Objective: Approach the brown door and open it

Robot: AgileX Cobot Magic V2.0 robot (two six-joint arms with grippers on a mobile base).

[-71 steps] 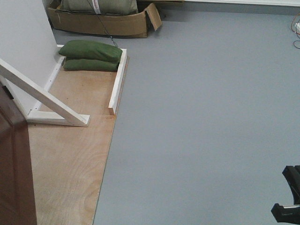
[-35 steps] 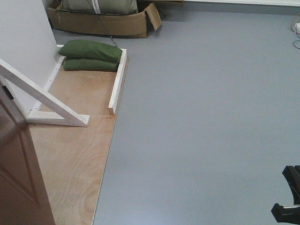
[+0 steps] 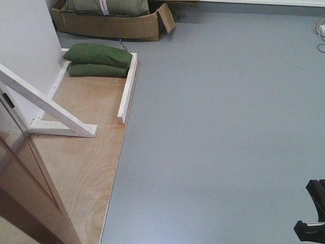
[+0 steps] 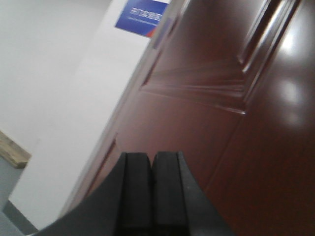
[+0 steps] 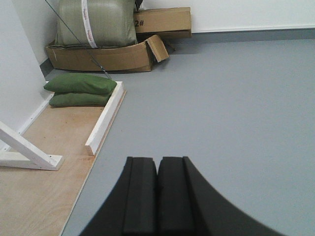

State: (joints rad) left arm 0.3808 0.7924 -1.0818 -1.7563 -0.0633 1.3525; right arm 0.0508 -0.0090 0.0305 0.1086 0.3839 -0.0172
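The brown door leans into the front view at the lower left, over the plywood, its glossy face catching light. In the left wrist view its reddish-brown panelled face fills the right side, close up and blurred. No handle shows in any view. My left gripper is shut with nothing between its pads, pointing at the door's lower panel near its left edge. My right gripper is also shut and empty, hanging over bare grey floor away from the door.
A white diagonal brace and a white wall panel stand behind the door on a plywood base. Green sandbags and a white rail edge the plywood. Cardboard boxes sit at the back. Grey floor spreads right.
The door has swung further out to the right, covering more of the plywood at the lower left of the front view. The black arm part at the lower right has not moved.
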